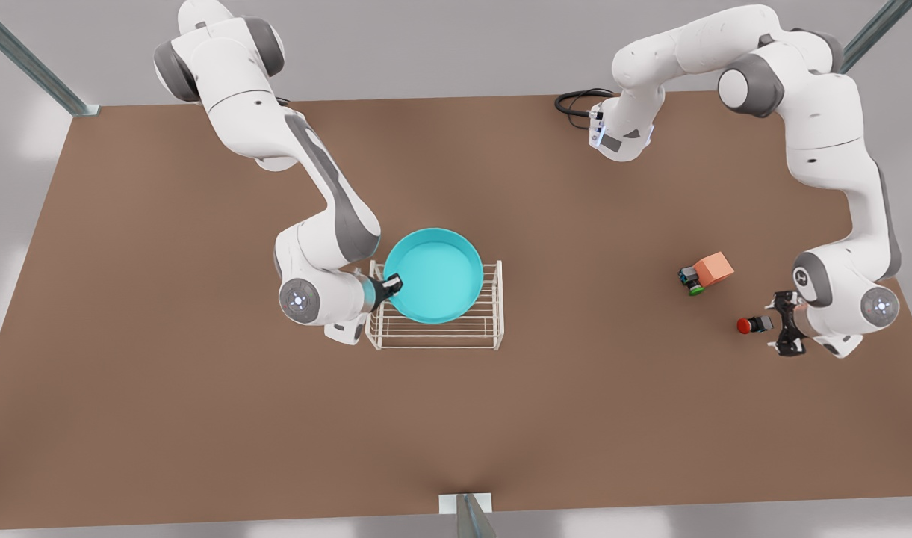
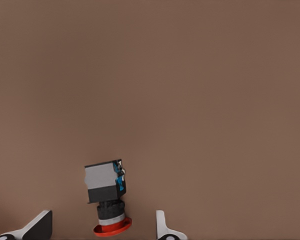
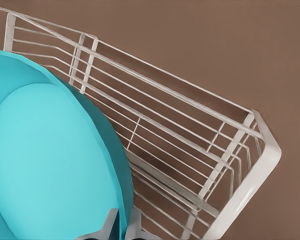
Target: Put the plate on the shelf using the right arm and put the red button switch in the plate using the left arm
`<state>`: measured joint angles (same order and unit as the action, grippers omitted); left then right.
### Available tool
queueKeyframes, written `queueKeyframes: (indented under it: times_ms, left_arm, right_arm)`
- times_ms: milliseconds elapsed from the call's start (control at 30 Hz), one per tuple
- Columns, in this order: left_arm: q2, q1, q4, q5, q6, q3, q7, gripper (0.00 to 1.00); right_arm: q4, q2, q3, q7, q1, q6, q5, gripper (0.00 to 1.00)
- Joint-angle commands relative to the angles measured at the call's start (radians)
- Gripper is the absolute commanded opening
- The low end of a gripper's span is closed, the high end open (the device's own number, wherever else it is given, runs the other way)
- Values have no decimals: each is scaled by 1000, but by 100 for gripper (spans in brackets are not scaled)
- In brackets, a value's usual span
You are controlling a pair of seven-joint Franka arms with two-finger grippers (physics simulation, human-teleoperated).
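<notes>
The turquoise plate (image 1: 435, 273) lies over the top bars of the white wire shelf (image 1: 441, 332), overhanging its far side. My right gripper (image 1: 393, 285), on the arm at the front view's left, is shut on the plate's rim. In the right wrist view its fingers (image 3: 109, 226) pinch the plate (image 3: 50, 165) above the shelf (image 3: 200, 150). The red button switch (image 1: 753, 325) lies on its side on the table at the front view's right. My left gripper (image 1: 775, 326) is open right beside it. The left wrist view shows the switch (image 2: 106, 181) between the spread fingertips (image 2: 162, 227), untouched.
A green-capped switch (image 1: 691, 280) and a salmon-orange cube (image 1: 713, 269) lie together just beyond the red switch. A black cable (image 1: 575, 101) loops at the table's far edge. Bare brown tabletop (image 1: 202, 418) spreads toward the near edge.
</notes>
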<state>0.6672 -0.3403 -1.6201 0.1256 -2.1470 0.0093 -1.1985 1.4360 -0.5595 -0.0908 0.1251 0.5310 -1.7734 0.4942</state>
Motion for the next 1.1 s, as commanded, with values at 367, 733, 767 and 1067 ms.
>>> queueKeyframes:
  times_ms: [367,733,767,1067]
  left_arm:
    - [22,-42,-104,-3,-215,0,-227,100]
    - [49,-63,-119,-47,-297,-2,-69,44]
    - [40,-72,-119,-47,-291,-2,-52,34]
    - [-90,-63,-70,-76,-91,-106,-55,22]
  right_arm:
    - [-250,118,-294,157,-261,331,-374,100]
    - [-186,36,-282,192,-253,177,-445,100]
    - [-186,35,-282,191,-252,167,-444,100]
    - [-186,33,-279,191,-252,166,-445,100]
